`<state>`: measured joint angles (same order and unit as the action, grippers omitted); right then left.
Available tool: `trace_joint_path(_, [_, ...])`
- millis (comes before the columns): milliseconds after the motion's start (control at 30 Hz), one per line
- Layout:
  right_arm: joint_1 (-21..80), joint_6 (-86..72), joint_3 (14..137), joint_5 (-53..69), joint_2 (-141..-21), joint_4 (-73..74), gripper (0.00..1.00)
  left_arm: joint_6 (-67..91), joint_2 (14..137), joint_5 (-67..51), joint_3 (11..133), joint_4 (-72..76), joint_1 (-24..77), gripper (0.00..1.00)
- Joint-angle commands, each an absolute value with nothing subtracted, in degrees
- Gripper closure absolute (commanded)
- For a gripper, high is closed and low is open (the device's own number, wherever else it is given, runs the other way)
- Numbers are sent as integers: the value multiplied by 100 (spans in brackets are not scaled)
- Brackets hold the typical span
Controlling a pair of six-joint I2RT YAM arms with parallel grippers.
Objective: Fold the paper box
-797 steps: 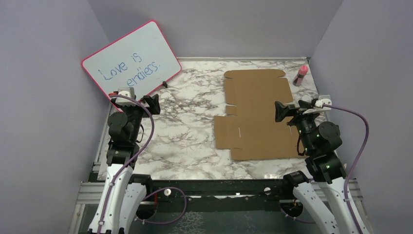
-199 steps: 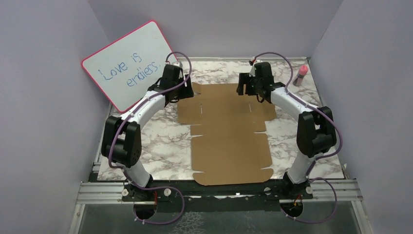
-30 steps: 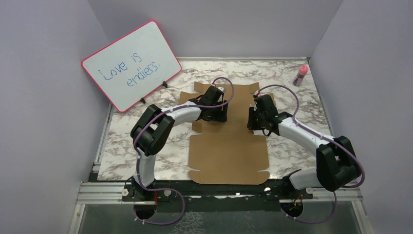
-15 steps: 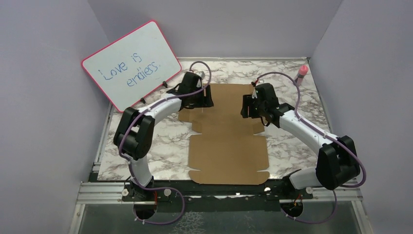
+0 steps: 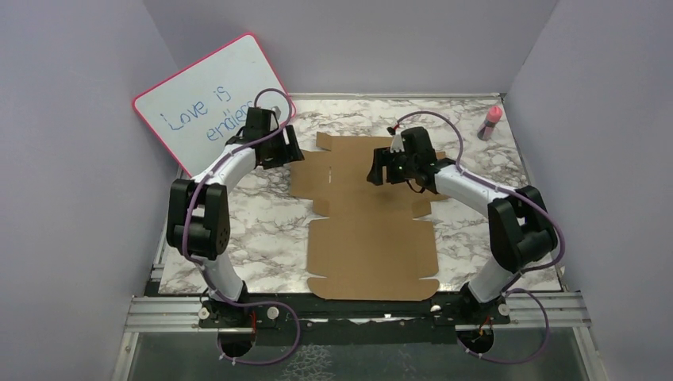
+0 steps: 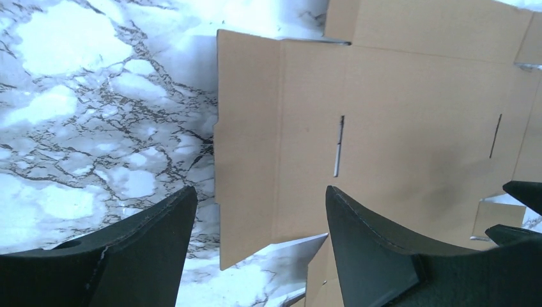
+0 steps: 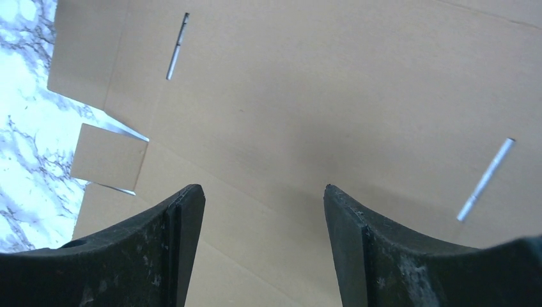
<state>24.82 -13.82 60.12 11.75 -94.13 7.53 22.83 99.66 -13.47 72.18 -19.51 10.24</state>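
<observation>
Brown corrugated cardboard, the paper box (image 5: 371, 230) lies unfolded and flat on the marble-patterned table (image 5: 262, 230), roughly midway across it, its near edge close to the arms' bases and its far flaps reaching toward the back wall. Left jaws hang spread wide above the sheet's far-left side flap, where its edge meets the table, clasping nothing. Right jaws, likewise released and holding nothing, hover over the far panel, between its two thin slits. Neither pair touches the cardboard. A pink-framed whiteboard (image 5: 210, 103) leans at the far-left corner; a pink-capped bottle (image 5: 490, 123) stands at the far right, well apart from the sheet.
</observation>
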Motion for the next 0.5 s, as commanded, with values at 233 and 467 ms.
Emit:
trace_joint_path(233, [2521, -1822, 6090, 2138, -10174, -613, 25, 2062, 10845, -2038, 7427, -2237, 807, 29])
trace_joint_path(467, [2524, -2008, 5866, 2279, -10456, -1081, 24, 2018, 10911, -2094, 7471, -2284, 799, 52])
